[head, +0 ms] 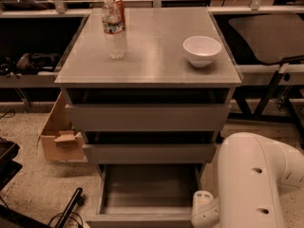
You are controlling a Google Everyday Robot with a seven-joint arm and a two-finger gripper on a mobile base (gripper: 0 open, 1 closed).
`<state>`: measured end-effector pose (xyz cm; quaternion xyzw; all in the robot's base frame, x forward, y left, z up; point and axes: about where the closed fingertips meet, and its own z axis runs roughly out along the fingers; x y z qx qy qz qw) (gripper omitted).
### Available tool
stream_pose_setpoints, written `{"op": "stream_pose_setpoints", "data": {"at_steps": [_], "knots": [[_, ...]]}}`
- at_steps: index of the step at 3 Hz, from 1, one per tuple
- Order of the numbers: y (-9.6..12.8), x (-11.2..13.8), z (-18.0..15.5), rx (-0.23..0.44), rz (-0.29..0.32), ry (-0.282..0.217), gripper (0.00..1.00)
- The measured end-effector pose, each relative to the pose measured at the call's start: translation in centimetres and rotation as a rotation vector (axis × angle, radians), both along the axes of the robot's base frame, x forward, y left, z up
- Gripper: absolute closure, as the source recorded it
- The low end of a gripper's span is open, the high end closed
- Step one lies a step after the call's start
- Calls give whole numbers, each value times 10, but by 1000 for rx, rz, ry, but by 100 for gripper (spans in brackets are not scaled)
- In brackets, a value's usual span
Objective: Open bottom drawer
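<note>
Bottom drawer (148,189): pulled out under the two upper fronts, grey inside showing.
Gripper (203,212): by the drawer's front right corner, mostly cut off; grip cannot be told.
Bowl (202,50): cabinet top's right edge.

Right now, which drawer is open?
The bottom drawer: its grey interior shows; the two above show only fronts. The gripper is by its front right corner.
</note>
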<state>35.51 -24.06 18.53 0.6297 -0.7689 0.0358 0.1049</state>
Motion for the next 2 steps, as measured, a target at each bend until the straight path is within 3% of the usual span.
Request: {"op": "stream_pose_setpoints", "data": {"at_steps": [2], "knots": [[-2,12,0,0,0,0,100]]}}
